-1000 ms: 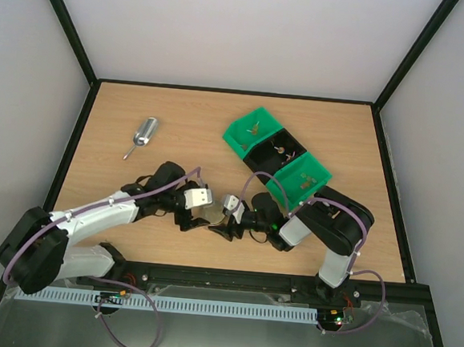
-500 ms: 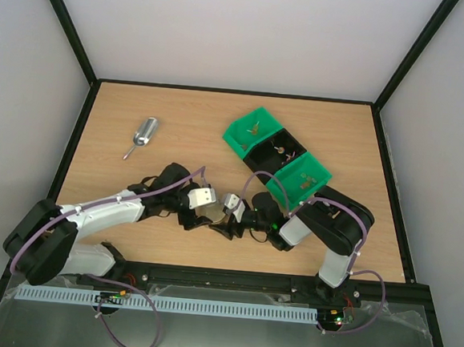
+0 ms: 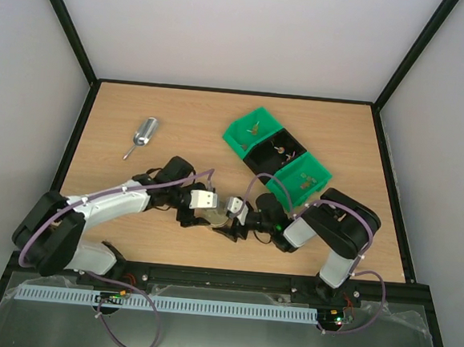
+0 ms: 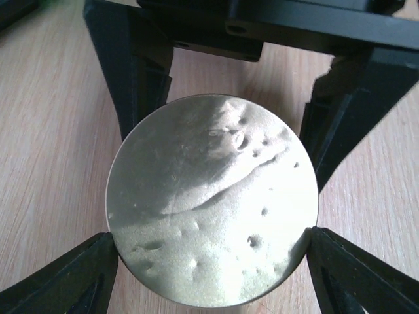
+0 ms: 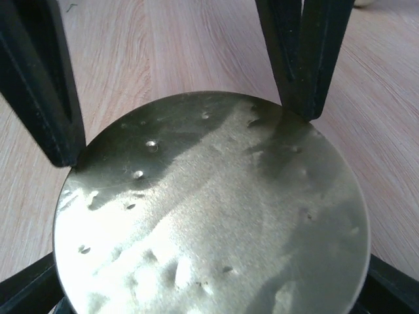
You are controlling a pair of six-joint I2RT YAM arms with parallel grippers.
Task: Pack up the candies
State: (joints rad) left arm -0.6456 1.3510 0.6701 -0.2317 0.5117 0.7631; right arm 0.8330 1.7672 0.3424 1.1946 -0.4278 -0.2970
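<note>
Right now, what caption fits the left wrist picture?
Dented gold disc over the wooden table, with black fingers around it.

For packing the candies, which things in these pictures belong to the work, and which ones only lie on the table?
Belong to the job:
- candies, in the green bins and the black bin between them
- round gold tin, gripped by the left gripper and the right gripper

Lying about:
- metal scoop, alone on the left part of the table, untouched
</note>
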